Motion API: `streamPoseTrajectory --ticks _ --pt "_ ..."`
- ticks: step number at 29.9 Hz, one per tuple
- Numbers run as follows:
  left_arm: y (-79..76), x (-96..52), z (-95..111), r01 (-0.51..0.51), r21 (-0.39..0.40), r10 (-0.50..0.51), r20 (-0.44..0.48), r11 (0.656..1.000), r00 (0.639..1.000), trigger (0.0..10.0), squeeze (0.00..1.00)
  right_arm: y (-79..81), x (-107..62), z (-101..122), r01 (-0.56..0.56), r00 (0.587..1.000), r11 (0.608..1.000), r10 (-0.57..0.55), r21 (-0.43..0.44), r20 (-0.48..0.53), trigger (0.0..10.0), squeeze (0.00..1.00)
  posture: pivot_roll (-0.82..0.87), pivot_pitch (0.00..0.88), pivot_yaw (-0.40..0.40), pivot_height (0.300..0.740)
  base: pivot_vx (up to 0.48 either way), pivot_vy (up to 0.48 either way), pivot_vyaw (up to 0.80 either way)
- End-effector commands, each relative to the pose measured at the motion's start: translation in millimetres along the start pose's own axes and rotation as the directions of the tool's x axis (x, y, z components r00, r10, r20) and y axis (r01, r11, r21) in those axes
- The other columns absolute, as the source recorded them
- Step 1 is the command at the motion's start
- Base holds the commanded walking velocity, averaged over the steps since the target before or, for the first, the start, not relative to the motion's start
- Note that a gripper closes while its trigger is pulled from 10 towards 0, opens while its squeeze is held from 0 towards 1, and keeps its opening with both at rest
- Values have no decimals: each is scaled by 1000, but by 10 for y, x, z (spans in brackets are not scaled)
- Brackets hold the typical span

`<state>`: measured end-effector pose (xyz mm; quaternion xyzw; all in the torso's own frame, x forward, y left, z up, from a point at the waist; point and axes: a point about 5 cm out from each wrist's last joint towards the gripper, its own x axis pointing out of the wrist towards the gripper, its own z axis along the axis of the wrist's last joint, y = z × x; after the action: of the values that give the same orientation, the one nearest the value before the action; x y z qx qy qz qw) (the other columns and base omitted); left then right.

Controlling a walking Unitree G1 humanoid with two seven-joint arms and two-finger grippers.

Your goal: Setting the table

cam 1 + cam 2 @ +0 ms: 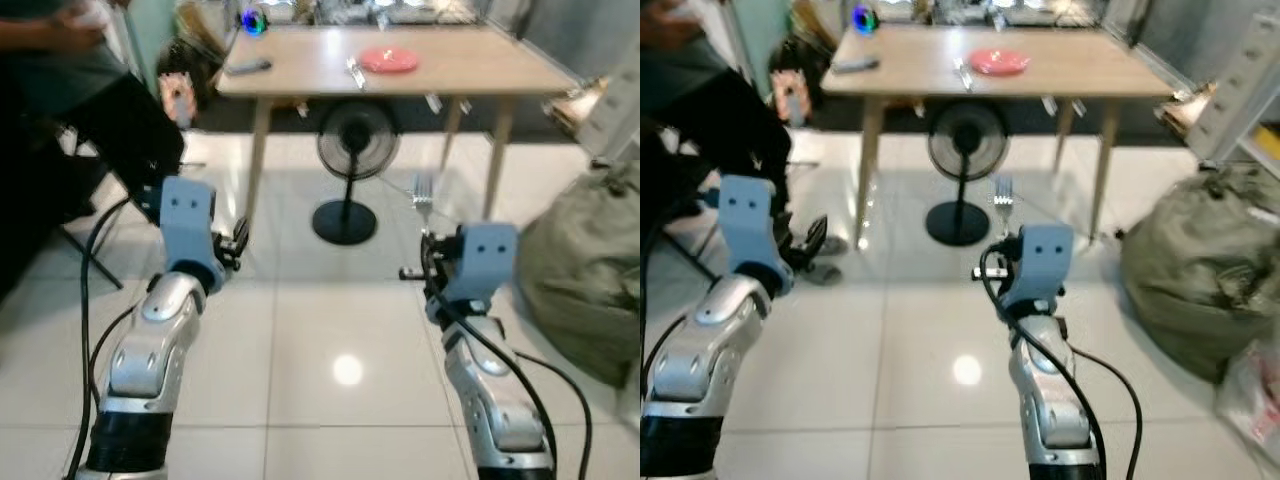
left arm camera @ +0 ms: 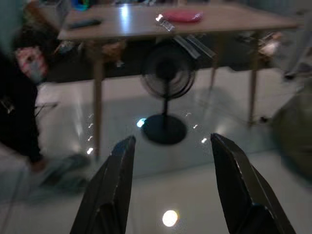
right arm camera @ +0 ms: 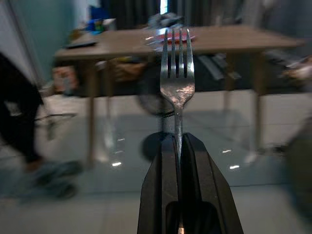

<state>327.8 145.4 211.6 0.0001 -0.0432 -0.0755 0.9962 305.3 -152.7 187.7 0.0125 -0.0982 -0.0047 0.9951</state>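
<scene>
A wooden table point(image 1: 470, 70) stands ahead across the tiled floor. On it lie a red plate point(image 1: 388, 59) and a piece of cutlery point(image 1: 355, 72) just left of the plate. My right gripper point(image 3: 178, 146) is shut on a silver fork point(image 3: 177, 73), tines up, held in front of me well short of the table; the fork point(image 1: 423, 195) rises above the right wrist. My left gripper point(image 2: 170, 151) is open with nothing between its fingers, raised at the left.
A black floor fan point(image 1: 350, 180) stands under the table's near edge. A seated person point(image 1: 90, 110) in dark clothes is at the left. A grey-green bag point(image 1: 585, 270) slumps on the floor at the right. A dark remote point(image 1: 247, 67) lies on the table's left end.
</scene>
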Motion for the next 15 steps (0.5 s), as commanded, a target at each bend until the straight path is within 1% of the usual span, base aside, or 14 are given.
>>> streamPoseTrajectory --ticks 1,2,4,8,15 --pt "51 -22 -53 -25 3 25 -15 1000 1000 10000 0 39 -9 -30 -10 1000 1000 10 9 -9 10000 0 -27 7 72 740 0 0 -800" --pt "68 -22 -57 -39 28 39 -14 999 999 10000 0 41 -5 -32 -13 1000 1000 13 7 -11 10000 0 -29 7 72 740 405 0 -800" --pt "72 -22 -58 -42 35 42 -14 999 999 10000 0 42 -5 -32 -14 1000 1000 15 7 -12 10000 0 -29 7 72 740 405 0 -800" --pt "82 -12 -59 -54 21 54 -9 998 998 10000 0 54 -7 -31 -21 1000 1000 21 -3 -6 10000 0 -29 7 71 740 480 0 0" --pt "78 -6 -57 -53 22 53 -10 998 999 10000 0 61 -7 -30 -25 1000 1000 25 1 -4 10000 0 -29 6 72 740 480 0 0"
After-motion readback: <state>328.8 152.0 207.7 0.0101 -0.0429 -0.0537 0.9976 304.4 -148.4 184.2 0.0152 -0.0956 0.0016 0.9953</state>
